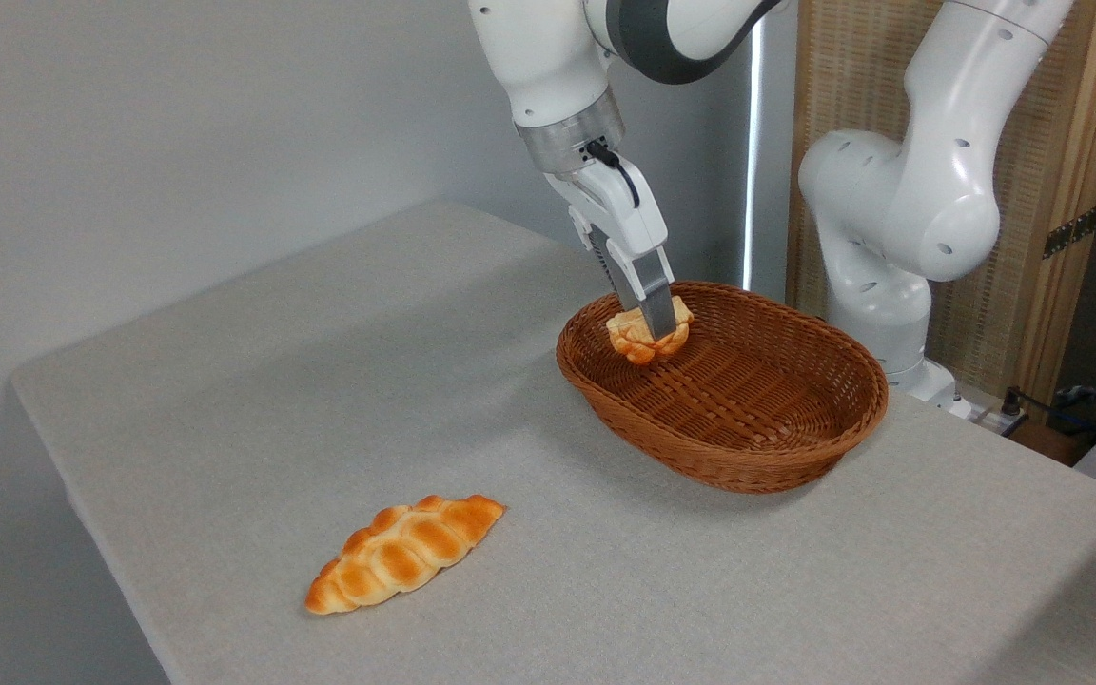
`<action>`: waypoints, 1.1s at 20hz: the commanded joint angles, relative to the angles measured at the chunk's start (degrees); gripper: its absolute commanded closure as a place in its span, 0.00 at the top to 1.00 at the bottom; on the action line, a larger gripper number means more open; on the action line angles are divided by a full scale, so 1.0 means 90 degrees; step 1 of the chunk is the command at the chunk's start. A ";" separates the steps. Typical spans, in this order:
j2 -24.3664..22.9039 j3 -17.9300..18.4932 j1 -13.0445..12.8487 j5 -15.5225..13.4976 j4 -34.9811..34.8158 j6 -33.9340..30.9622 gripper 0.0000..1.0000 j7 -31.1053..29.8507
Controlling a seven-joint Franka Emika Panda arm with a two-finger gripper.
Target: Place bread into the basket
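1. claw: pinching the bread; only the near finger shows clearly, and it covers the bun's middle.
2. bread: small lumpy bun held over the left end of the basket, inside the rim line; contact with the woven floor cannot be told.
3. basket: oval wicker, resting on the grey counter.
4. braided loaf: lies on the counter, well apart from the basket, toward the front left.
5. arm: upper links cut off by the top edge.

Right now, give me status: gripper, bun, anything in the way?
Gripper shut on bun. Bun held over basket, inside its left rim, not yet released. Drop path clear; braided loaf sits apart on table.
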 commanded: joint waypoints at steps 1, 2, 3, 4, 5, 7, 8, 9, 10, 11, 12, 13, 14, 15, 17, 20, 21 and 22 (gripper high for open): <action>-0.0013 0.0114 -0.0081 0.0069 0.0120 -0.0056 1.00 0.0121; -0.0013 0.0114 -0.0081 0.0069 0.0159 -0.0046 1.00 0.0121; -0.0013 0.0114 -0.0081 0.0069 0.0159 -0.0036 1.00 0.0121; -0.0013 0.0114 -0.0081 0.0079 0.0188 -0.0026 1.00 0.0121; -0.0013 0.0114 -0.0081 0.0079 0.0198 -0.0017 1.00 0.0141; -0.0013 0.0114 -0.0081 0.0079 0.0198 -0.0016 1.00 0.0122; -0.0013 0.0114 -0.0081 0.0079 0.0208 0.0013 1.00 0.0121; -0.0013 0.0114 -0.0081 0.0089 0.0285 0.0042 1.00 0.0121; -0.0004 0.0133 -0.0071 0.0079 0.0422 0.0081 1.00 0.0121; -0.0004 0.0250 -0.0071 0.0079 0.0578 0.0110 1.00 0.0121; 0.0025 0.0483 -0.0081 0.0040 0.0811 0.0188 1.00 0.0121; 0.0113 0.0688 -0.0091 -0.0008 0.1055 0.0247 1.00 0.0112; 0.0210 0.0806 -0.0091 -0.0038 0.1357 0.0276 1.00 0.0112; 0.0395 0.0856 -0.0081 -0.0077 0.1679 0.0296 1.00 0.0102; 0.0795 0.0973 -0.0081 -0.0107 0.2324 0.0354 1.00 0.0082; 0.1410 0.1071 -0.0023 -0.0243 0.3145 0.0569 1.00 0.0024; 0.1625 0.1071 0.0006 -0.0301 0.3409 0.0569 1.00 0.0014; 0.1811 0.1081 0.0026 -0.0350 0.3634 0.0579 1.00 0.0014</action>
